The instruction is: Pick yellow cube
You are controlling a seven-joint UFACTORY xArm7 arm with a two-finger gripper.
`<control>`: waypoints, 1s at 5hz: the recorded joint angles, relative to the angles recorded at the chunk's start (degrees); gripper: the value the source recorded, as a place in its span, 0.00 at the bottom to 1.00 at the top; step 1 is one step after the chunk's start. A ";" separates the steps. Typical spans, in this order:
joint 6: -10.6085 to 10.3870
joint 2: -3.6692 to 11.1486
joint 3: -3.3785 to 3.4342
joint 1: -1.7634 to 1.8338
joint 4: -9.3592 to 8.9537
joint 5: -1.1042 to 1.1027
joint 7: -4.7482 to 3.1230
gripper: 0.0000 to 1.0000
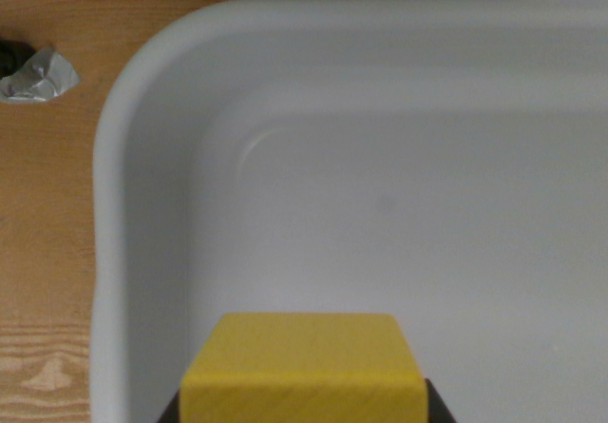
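Note:
The yellow cube (pixel 304 366) fills the bottom middle of the wrist view, its top face and front edge showing wood grain. Dark fingers (pixel 438 408) show as small slivers pressed against its left and right sides, so my gripper (pixel 304 410) is shut on the cube. The cube looks held above the floor of a white plastic bin (pixel 109 157), near the bin's left wall and rounded corner. Most of the gripper lies below the frame's edge.
The white bin takes up most of the view, and its floor (pixel 408 204) is bare. A wooden table (pixel 47 252) runs along the left and top. A crumpled piece of grey tape (pixel 38 73) lies on the wood at the upper left.

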 joint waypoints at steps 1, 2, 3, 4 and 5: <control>0.00 0.00 0.00 0.00 0.00 0.00 0.00 1.00; 0.94 -0.28 0.03 0.00 0.67 0.04 0.01 1.00; 0.94 -0.28 0.03 0.00 0.67 0.04 0.01 1.00; 1.50 -0.44 0.04 -0.01 1.06 0.06 0.02 1.00; 1.50 -0.44 0.04 -0.01 1.06 0.06 0.02 1.00</control>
